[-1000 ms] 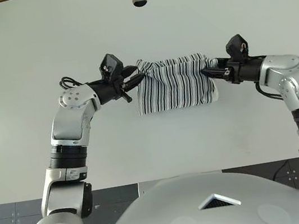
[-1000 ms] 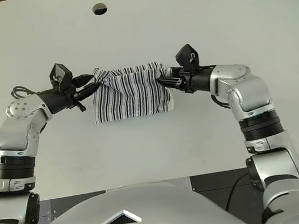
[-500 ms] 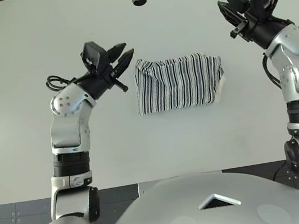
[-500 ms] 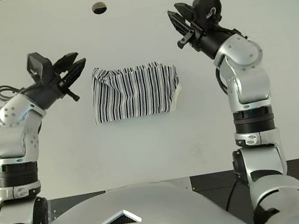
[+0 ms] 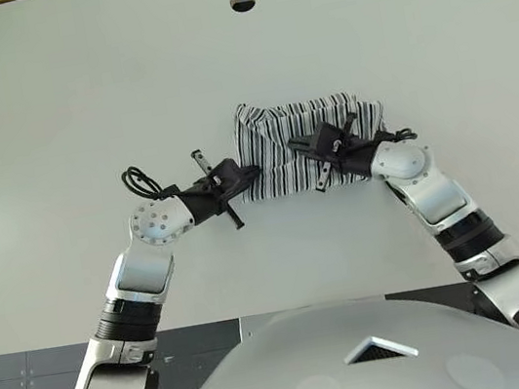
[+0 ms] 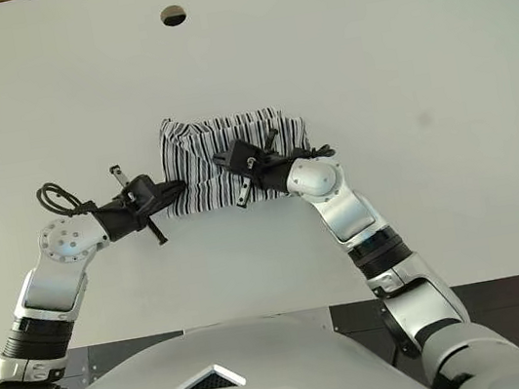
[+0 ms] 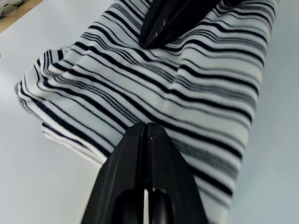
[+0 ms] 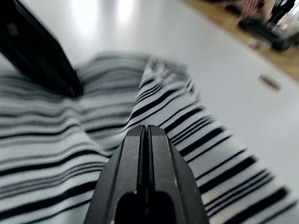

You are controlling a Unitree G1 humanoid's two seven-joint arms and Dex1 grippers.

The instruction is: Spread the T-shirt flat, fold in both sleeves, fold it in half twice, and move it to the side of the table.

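The T-shirt (image 5: 274, 128) lies folded into a compact rectangle at the middle of the table (image 5: 49, 109), not yet at a side. The left gripper (image 5: 248, 173), fingers closed together, sits at the shirt's near-left corner. The right gripper (image 5: 299, 143), likewise closed, rests on the shirt's near half. Probable purpose: pressing the fold flat or pushing it sideways.
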